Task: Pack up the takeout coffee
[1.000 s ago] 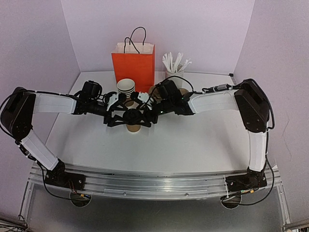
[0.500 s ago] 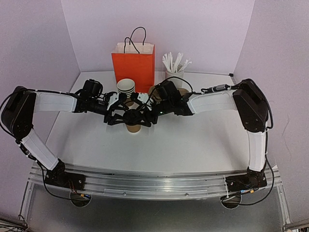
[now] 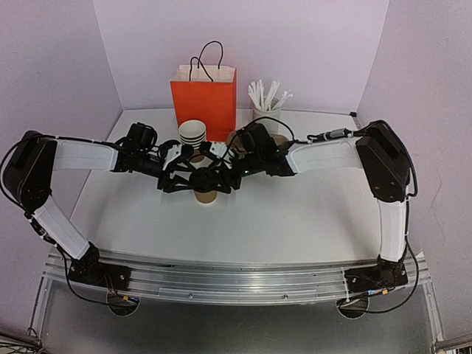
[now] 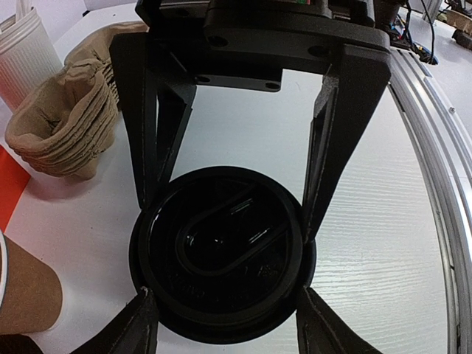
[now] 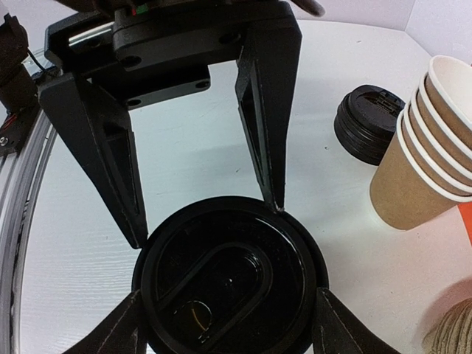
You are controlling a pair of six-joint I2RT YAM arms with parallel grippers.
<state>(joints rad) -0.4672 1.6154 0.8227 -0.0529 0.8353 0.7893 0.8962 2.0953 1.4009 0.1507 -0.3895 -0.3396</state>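
Note:
The takeout coffee (image 3: 204, 193), a brown paper cup under a black dome lid (image 3: 200, 178), stands mid-table. Both grippers meet over it from opposite sides. My left gripper (image 3: 184, 174) comes from the left; in the left wrist view the left gripper (image 4: 225, 326) has both fingertips (image 4: 144, 324) pressed against the lid (image 4: 221, 251) rim. My right gripper (image 3: 220, 172) comes from the right; in the right wrist view the right gripper (image 5: 228, 330) likewise clasps the lid (image 5: 228, 280) with its fingertips (image 5: 332, 324) on the rim. The cup body is hidden beneath the lid in both wrist views.
An orange paper bag (image 3: 204, 99) stands at the back. In front of it are a stack of lidless cups (image 3: 192, 133), a pile of black lids (image 5: 369, 122), cardboard sleeves (image 4: 66, 118) and a white cup of utensils (image 3: 267, 110).
Both grippers are still on the lid's rim. The arms and the cup have barely shifted.

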